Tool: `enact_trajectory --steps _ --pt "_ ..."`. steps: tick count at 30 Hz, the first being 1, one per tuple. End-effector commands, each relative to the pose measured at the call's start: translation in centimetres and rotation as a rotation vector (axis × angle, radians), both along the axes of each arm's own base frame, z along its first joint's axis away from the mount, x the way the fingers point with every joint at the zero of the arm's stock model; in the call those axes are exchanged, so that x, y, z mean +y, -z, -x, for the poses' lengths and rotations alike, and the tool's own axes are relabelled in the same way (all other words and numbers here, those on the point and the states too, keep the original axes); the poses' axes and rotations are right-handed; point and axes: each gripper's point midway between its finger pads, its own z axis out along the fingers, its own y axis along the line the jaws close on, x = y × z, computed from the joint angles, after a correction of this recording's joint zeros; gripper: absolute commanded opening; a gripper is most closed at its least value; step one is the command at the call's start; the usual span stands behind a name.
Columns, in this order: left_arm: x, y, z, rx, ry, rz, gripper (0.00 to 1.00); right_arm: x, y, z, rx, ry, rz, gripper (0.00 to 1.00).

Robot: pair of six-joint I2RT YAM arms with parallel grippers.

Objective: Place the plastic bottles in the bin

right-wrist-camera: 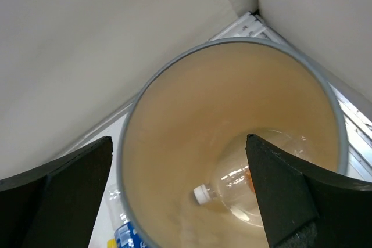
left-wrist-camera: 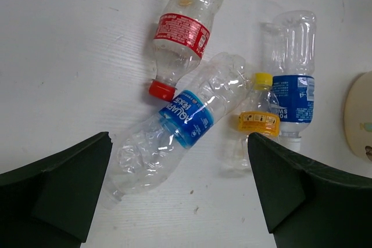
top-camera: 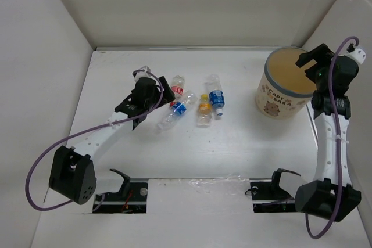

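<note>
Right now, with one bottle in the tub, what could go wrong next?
The open left gripper hangs over a crushed blue-label bottle whose side touches the cap of the red-label bottle; closing may knock that one away. The smooth crushed bottle might squirt out. The right gripper sits over the tub, possibly crowding a drop.

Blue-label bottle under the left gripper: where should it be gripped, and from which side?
Take the blue-label bottle across its labelled middle, from straight above. It lies flat and diagonal, crumpled below the label, so the banded part probably gives the firmest hold. The red-label bottle and the yellow-cap bottle crowd its far half, so go no further up. The open left gripper hangs over it.
</note>
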Motion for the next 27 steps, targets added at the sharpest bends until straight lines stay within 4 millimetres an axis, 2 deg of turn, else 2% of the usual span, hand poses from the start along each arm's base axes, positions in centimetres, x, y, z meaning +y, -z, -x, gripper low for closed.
enact_trajectory --steps 1,2,3,4,6,8,10,11,19,20,23,26,27 --pt "-0.5 -0.8 0.2 0.007 0.023 0.004 1.00 3.3 -4.7 0.8 -0.084 -0.069 0.113 1.00" --pt "-0.3 0.6 0.4 0.042 0.028 -0.021 1.00 4.5 -5.2 0.7 -0.092 -0.109 0.131 1.00" --pt "-1.2 1.0 0.8 0.051 0.054 -0.027 1.00 5.6 -5.6 0.6 -0.099 -0.150 0.148 1.00" --pt "-1.6 1.5 1.0 0.059 0.068 -0.046 1.00 7.7 -5.2 0.2 -0.084 -0.226 0.162 1.00" --pt "-2.8 3.0 1.6 0.092 0.112 -0.074 1.00 9.9 -5.3 -0.1 -0.085 -0.312 0.182 1.00" --pt "-3.1 3.5 1.6 0.086 0.120 -0.089 1.00 12.7 -4.9 -0.2 -0.081 -0.414 0.207 1.00" --pt "-2.9 4.5 1.4 0.078 0.120 -0.102 1.00 13.9 -4.6 -0.3 -0.075 -0.451 0.215 1.00" --pt "-2.9 4.4 1.2 0.063 0.117 -0.109 1.00 14.8 -4.6 -0.2 -0.076 -0.477 0.225 1.00" --pt "-1.8 9.0 1.1 0.150 0.104 -0.217 0.99 16.7 -5.2 1.3 -0.125 -0.521 0.230 1.00" --pt "-1.3 10.2 1.0 0.172 0.087 -0.247 0.99 16.6 -5.5 1.5 -0.134 -0.520 0.231 1.00" --pt "-1.3 11.6 1.0 0.205 0.098 -0.277 0.93 16.6 -5.8 1.8 -0.142 -0.507 0.233 1.00" --pt "-2.1 12.0 1.6 0.204 0.117 -0.297 0.90 16.7 -6.1 2.1 -0.151 -0.504 0.234 1.00" --pt "-2.1 12.1 1.9 0.210 0.120 -0.310 0.84 16.7 -6.1 2.1 -0.151 -0.504 0.234 1.00"
